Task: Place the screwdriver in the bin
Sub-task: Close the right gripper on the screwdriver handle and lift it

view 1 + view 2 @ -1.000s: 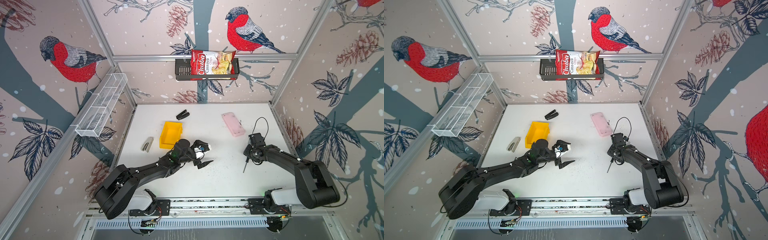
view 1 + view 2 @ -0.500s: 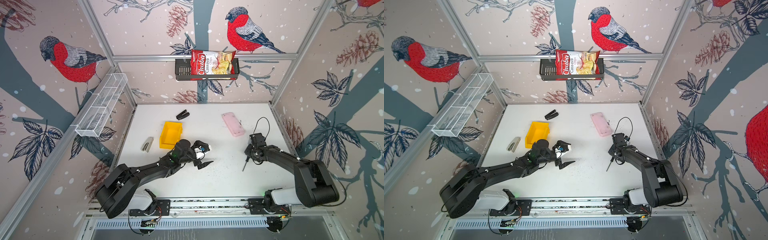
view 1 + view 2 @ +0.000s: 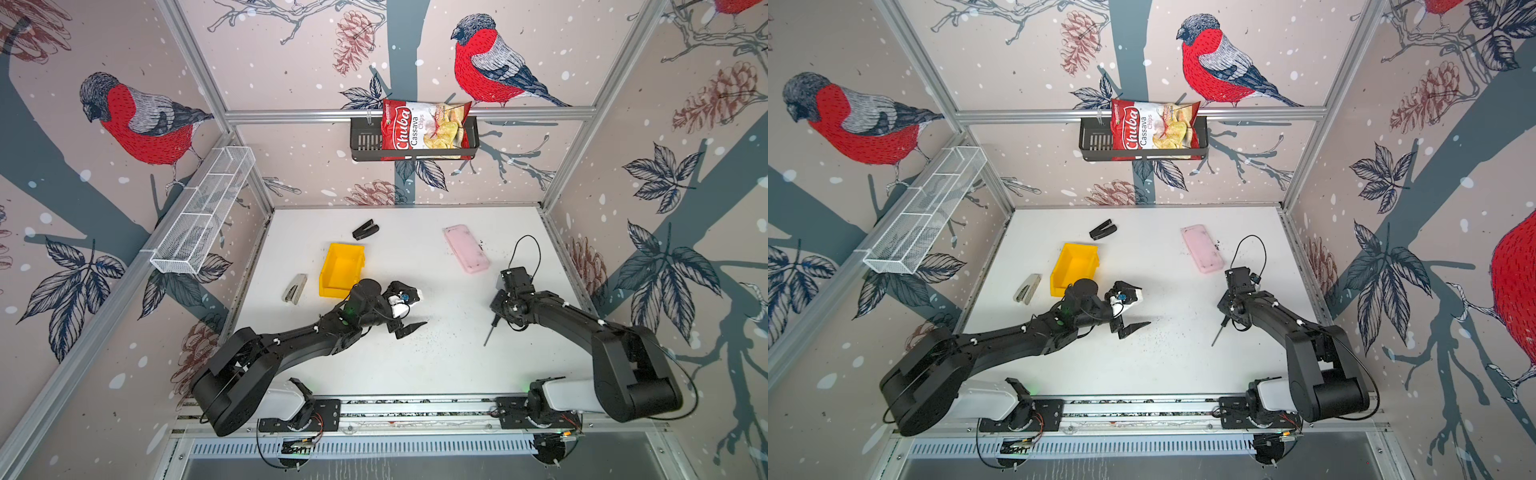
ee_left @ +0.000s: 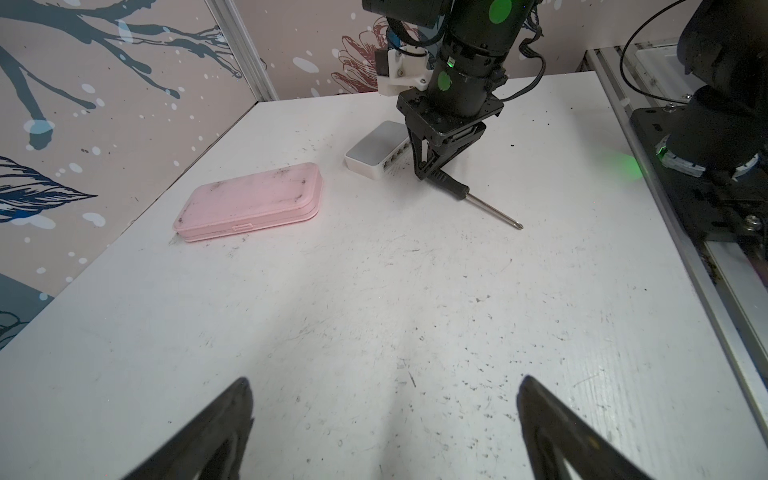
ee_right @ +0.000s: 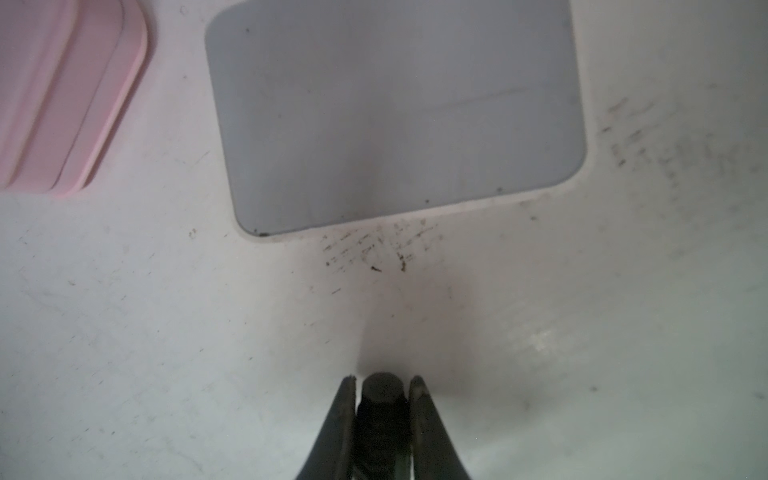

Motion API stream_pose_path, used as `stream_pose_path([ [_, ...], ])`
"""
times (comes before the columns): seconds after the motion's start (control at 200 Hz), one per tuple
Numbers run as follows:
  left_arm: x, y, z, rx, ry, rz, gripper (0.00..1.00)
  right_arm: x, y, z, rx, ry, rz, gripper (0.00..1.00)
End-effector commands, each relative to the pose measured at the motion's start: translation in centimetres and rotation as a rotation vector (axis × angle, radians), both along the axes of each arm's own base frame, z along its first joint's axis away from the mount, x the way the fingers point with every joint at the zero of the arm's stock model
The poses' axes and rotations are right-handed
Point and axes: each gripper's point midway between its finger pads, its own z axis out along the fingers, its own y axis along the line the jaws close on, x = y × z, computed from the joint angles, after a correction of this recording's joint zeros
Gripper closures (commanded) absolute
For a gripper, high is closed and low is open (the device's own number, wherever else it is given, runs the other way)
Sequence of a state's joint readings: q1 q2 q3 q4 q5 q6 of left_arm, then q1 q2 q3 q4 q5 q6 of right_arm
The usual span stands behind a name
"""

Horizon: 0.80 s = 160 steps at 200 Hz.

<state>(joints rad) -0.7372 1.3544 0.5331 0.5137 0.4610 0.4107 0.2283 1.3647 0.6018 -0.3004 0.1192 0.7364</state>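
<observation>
We judge the grasp step to be just made. The right pincer (image 5: pixel 382 378) is pressed together on the handle end of the screwdriver (image 4: pixel 478 201), one finger on each side of the black grip. The shaft runs out from the pincer, back towards the right arm's base, and slopes down to the counter (image 3: pixel 436 365). The tip seems to touch the counter or sit just above it, and we cannot tell which. So the lift looks not yet begun.

The bin (image 3: pixel 338 266) sits well apart from the right pincer, across the counter on the left arm's side. It is open-topped and holds nothing we can see. The left pincer (image 4: pixel 384 380) is spread wide and empty, held well above bare counter, roughly between the right pincer and the bin.

The next move calls for a straight lift, so the tip clears the counter without dragging. Then comes a carry across to the bin, either around the left pincer or into it as a handover. Because the grip is at the handle's end, we expect the long shaft may swing or pivot. The pinch has to hold firm, and the release should come only once the whole tool is over the bin's mouth.
</observation>
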Motion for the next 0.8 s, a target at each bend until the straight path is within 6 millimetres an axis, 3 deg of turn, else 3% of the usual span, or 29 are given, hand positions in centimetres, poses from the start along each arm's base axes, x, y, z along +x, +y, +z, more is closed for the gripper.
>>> stream_pose_path([
  [0.0, 0.3, -0.2, 0.7, -0.027, -0.012, 0.015, 0.03, 0.0, -0.1, 0.6, -0.004, -0.005, -0.003, 0.89],
  [0.48, 0.7, -0.1, 1.4, -0.052, -0.002, 0.047, 0.03, 1.8, 0.8, 3.7, 0.037, -0.145, 0.035, 0.96],
  [0.796, 1.6, -0.4, 2.5, -0.102, 0.052, 0.094, 0.03, 3.9, 2.3, 8.7, 0.078, -0.332, 0.108, 0.98],
])
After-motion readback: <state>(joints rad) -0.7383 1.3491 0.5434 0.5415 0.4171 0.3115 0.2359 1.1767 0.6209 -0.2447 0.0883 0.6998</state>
